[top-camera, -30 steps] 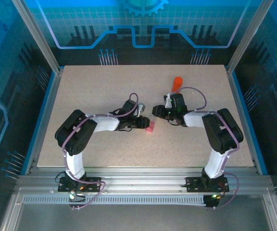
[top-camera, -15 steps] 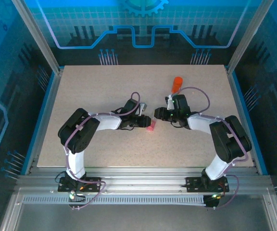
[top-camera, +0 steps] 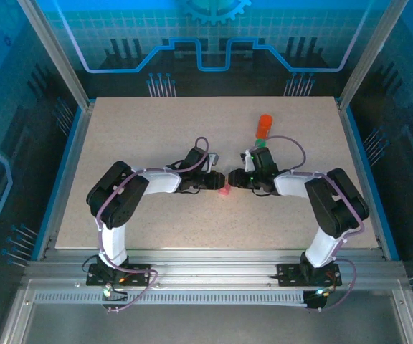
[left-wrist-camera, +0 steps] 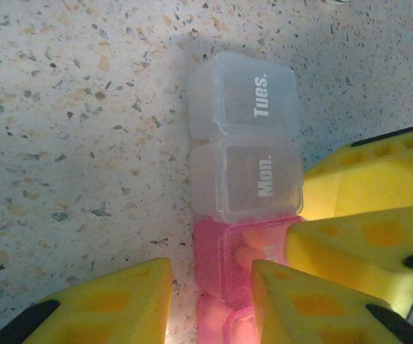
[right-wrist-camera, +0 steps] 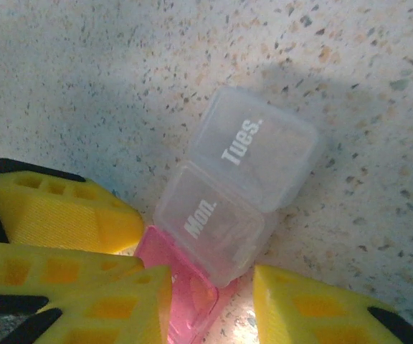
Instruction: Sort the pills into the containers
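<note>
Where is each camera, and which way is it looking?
Top external: high behind the arms, looking down at the table; both arms show, left claw and right claw together at the pill organizer.
Left wrist: on the left arm, looking down past its yellow fingers at the Mon. and Tues. boxes.
Right wrist: on the right arm, looking down past its yellow fingers at them too.
Shared: both wrists see the pill organizer.
</note>
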`<state>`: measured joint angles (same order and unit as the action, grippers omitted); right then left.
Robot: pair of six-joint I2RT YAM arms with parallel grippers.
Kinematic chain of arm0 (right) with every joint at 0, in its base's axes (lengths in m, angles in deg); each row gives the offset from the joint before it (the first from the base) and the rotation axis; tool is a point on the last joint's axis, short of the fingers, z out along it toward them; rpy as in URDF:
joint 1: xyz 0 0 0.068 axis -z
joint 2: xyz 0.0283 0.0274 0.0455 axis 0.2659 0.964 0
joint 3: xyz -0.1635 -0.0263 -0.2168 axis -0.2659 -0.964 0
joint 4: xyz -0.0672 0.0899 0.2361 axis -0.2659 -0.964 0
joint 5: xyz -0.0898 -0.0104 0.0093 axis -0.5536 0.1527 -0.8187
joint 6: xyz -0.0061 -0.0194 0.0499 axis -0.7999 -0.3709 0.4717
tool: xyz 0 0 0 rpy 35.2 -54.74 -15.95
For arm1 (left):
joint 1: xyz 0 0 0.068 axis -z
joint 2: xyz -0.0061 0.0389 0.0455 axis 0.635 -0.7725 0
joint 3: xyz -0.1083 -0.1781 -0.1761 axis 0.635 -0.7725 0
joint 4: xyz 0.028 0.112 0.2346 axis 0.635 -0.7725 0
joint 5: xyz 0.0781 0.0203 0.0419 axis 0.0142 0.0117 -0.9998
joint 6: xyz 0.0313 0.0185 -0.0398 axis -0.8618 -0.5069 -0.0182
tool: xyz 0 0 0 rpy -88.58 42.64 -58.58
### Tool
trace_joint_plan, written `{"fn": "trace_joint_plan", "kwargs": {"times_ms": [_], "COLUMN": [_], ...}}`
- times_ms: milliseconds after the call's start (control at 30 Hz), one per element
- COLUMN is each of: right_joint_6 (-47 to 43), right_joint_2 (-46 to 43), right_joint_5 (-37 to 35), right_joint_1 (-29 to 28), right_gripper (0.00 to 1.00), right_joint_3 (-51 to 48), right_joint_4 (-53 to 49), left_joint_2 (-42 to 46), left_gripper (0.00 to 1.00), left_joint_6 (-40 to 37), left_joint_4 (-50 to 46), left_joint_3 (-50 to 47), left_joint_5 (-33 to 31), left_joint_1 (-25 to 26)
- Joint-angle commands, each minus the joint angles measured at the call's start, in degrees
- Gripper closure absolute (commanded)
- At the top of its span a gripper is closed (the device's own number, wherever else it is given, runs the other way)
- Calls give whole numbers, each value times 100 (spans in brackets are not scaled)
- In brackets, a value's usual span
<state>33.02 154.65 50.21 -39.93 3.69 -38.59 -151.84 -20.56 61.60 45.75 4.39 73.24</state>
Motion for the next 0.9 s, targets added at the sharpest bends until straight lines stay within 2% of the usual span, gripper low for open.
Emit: {"fn": "trace_joint_plan", "kwargs": {"times_ms": [0, 200, 300, 500, 600, 700, 867], "right_joint_6": [-154, -285, -361, -325, -232, -33, 176], "right_joint_2": [83, 82, 159, 488, 443, 209, -567], "right_joint_5": [-84, -427, -728, -674, -639, -444, -569], "right_joint_1": [-76, -257, -344, -406, -405, -385, -385], "right_gripper": [65, 70, 76, 81, 81, 77, 74], "right_joint_3": [50, -38, -120, -231, -400, -461, -382], "right_joint_4": [-165, -374, -387, -259, -49, 137, 146], "left_joint_2": [-206, -288, -342, -415, -425, -377, -280], "left_gripper": [65, 67, 67, 68, 70, 70, 69], "left_joint_6": [-4, 38, 46, 49, 54, 27, -88], "left_joint_4": [-298, -227, -210, -227, -221, -272, -513], "left_joint_3": [12, 18, 29, -14, -53, 13, 357], "left_joint_5": [-158, -167, -187, -256, -301, -286, -394], "left_joint_1": [17, 13, 12, 2, -30, -91, -274]}}
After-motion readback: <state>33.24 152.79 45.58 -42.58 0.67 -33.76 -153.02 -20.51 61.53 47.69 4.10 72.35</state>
